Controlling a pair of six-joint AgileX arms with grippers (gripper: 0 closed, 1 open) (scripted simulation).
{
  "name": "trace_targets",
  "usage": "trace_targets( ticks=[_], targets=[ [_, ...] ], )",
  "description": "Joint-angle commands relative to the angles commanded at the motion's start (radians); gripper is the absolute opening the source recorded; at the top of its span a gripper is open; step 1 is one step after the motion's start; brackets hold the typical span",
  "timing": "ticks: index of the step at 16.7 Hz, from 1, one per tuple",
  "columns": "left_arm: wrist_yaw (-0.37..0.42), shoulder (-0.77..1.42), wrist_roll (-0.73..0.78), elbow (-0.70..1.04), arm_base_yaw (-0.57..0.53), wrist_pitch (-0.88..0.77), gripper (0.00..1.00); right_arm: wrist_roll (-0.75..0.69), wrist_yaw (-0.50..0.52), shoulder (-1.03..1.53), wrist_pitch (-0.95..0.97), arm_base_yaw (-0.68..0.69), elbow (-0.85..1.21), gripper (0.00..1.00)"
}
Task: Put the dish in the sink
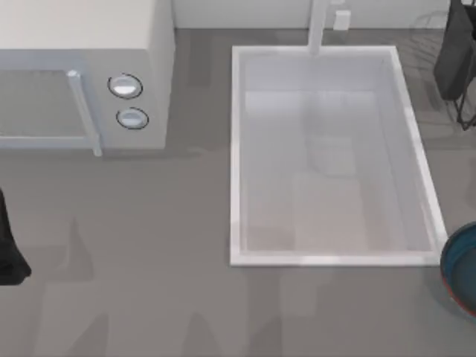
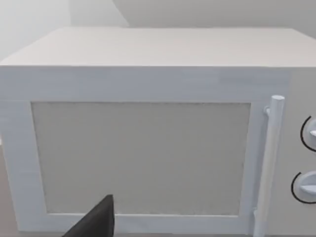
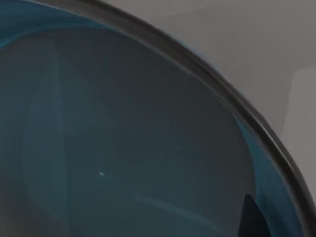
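The dish point(image 1: 461, 269) is a teal-blue bowl with a dark inside, standing on the grey table at the right edge, just off the sink's near right corner and partly cut off by the frame. The sink point(image 1: 236, 149) is a large white basin with a raised rim and a white faucet post point(image 1: 317, 26) at its back. The right wrist view looks closely into the dish point(image 3: 123, 148), and one dark finger point(image 3: 250, 219) of my right gripper shows just inside its rim. My left gripper point(image 1: 7, 249) is parked at the table's left edge, facing the microwave.
A white microwave point(image 1: 82, 82) with two round knobs point(image 1: 126, 86) and a bar handle stands at the back left, close in front of the left wrist camera point(image 2: 148, 148). A dark shape with thin wire lines point(image 1: 455, 59) stands at the back right corner.
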Motion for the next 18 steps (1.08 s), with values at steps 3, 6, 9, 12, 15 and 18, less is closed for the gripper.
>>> trace_targets(
  ticks=[3,6,9,12,15,18],
  targets=[
    [0.0,0.0,0.0,0.0,0.0,0.0,1.0,-0.003,0.0,-0.037,-0.198,-0.002,0.133,0.0],
    [0.0,0.0,0.0,0.0,0.0,0.0,1.0,-0.007,0.001,-0.08,-0.372,-0.003,0.259,0.0],
    [0.0,0.0,0.0,0.0,0.0,0.0,1.0,-0.008,0.002,-0.116,-0.457,-0.003,0.335,0.0],
    [0.0,0.0,0.0,0.0,0.0,0.0,1.0,-0.008,0.002,-0.121,-0.464,-0.003,0.343,0.0],
    [0.0,0.0,0.0,0.0,0.0,0.0,1.0,-0.007,0.001,-0.117,-0.462,-0.001,0.34,0.0],
    [0.0,0.0,0.0,0.0,0.0,0.0,1.0,-0.002,0.022,-0.107,-0.401,0.021,0.334,0.0]
  ],
)
